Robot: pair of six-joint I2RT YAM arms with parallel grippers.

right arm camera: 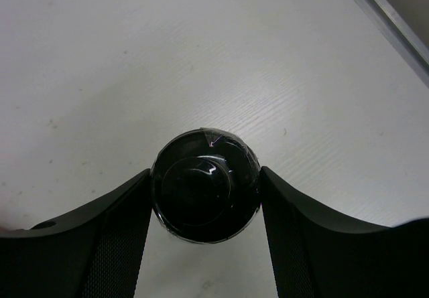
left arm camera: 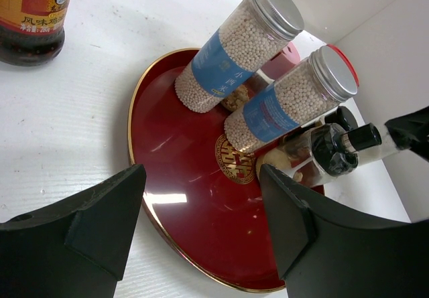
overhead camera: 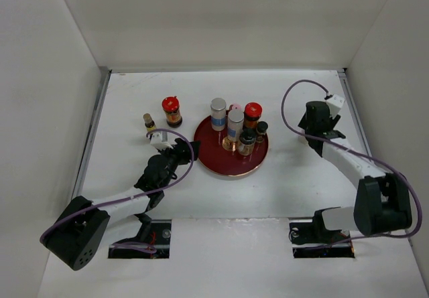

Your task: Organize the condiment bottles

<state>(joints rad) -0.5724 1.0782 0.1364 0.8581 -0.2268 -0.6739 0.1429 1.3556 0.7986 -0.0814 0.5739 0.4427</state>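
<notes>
While the tiny bottle (overhead camera: pixel 149 122) and a red-lidded jar (overhead camera: pixel 171 110) stand off the plate's (overhead camera: pixel 214 159) ten o'clock, the left gripper (left arm camera: pixel 201 174) hovers over its eight o'clock rim, jaws apart. Out at three o'clock, the right gripper (right arm camera: pixel 205 174) pinches a black-capped bottle (right arm camera: pixel 205 197) upright above the table (right arm camera: pixel 201 57)!

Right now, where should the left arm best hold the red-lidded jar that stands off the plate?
Grip the red-lidded jar around its round brown body, below the lid, coming from the near side. It stands upright, and the small bottle and plate probably leave room on both sides.
</notes>
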